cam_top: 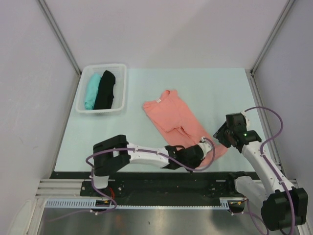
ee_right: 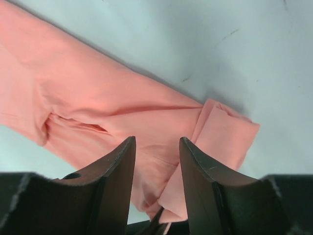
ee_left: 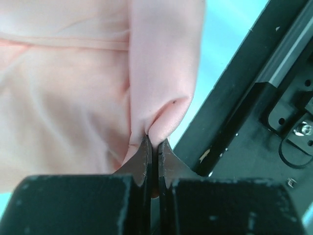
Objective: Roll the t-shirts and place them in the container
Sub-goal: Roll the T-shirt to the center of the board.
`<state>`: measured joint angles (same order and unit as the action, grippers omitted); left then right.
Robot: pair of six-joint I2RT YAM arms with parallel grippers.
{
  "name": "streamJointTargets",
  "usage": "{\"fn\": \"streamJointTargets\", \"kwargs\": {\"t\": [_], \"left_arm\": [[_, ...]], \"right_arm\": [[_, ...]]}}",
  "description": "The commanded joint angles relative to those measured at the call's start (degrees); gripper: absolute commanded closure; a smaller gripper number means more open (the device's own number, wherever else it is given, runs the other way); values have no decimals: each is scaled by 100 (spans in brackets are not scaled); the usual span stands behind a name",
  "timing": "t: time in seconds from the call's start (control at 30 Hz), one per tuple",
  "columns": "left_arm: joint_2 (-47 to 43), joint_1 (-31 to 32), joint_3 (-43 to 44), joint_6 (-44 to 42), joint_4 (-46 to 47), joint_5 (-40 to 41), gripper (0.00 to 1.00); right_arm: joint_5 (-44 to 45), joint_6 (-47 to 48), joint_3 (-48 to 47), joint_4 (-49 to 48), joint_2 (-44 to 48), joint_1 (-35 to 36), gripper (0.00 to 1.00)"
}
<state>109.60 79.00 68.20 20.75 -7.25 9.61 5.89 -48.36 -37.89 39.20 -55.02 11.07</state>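
A salmon-pink t-shirt [cam_top: 175, 119] lies folded into a long strip on the pale table, running from the middle toward the near right. Its white neck label faces the far end. My left gripper [cam_top: 203, 155] is shut on the shirt's near hem; the left wrist view shows a fold of pink cloth [ee_left: 166, 88] pinched between the two fingers. My right gripper [cam_top: 221, 134] hovers open at the strip's right near corner, with the pink t-shirt [ee_right: 122, 112] under its spread fingers and nothing between them. A teal t-shirt [cam_top: 91, 91] and a black t-shirt [cam_top: 105, 89] lie in the basket.
A white plastic basket [cam_top: 120, 83] stands at the far left of the table. The black rail of the arm mount [ee_left: 244, 98] runs just beyond the near table edge, close to the left gripper. White walls enclose the table on three sides.
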Motion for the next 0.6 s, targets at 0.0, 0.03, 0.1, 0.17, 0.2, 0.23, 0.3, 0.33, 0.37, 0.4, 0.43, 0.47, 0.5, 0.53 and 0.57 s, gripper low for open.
{"fn": "streamJointTargets", "kwargs": {"t": [0.0,0.03,0.1,0.17,0.2,0.23,0.3,0.33,0.37,0.4,0.43,0.47,0.5,0.53,0.57], "left_arm": [[-492,-631,-543,596,679,-1503,100],[-510,-814,-615,666,707,-1723,100],[-492,-1000,-808,930,1109,-2330,100],[-457,-1220,-914,1140,1269,-2864,100],[-422,-1273,-949,1211,1383,-2972,100],[-396,-1369,-984,1290,1436,-3095,100],[-352,-1449,-1072,1527,1629,-3420,100],[-317,-1519,-1090,1702,1682,-3491,100],[-291,-1554,-1151,1791,1735,-3614,100],[-264,-1607,-1178,1870,1831,-3676,100],[-220,-1633,-1213,2054,1902,-3729,100],[-203,-1651,-1291,2151,2059,-3799,100],[-185,-1686,-1327,2231,2121,-3860,100],[-159,-1695,-1345,2379,2174,-3896,100],[-150,-1695,-1397,2450,2253,-3905,100]], "right_arm": [[0,116,-254,430,439,-193,54],[9,81,-254,552,510,-193,54],[0,55,-263,667,624,-202,55],[43,11,-245,843,791,-202,57],[61,2,-245,896,844,-202,58],[53,-16,-245,1001,888,-184,59],[44,-33,-237,1054,915,-132,60],[105,-51,-236,1124,923,-53,60],[123,-77,-219,1151,949,-9,61],[149,-112,-202,1169,967,35,61],[210,-156,-184,1221,985,88,61],[237,-191,-166,1248,1037,175,62],[272,-252,-123,1283,1064,220,62],[351,-297,-96,1353,1090,246,63],[377,-323,-61,1371,1143,307,63]]}}
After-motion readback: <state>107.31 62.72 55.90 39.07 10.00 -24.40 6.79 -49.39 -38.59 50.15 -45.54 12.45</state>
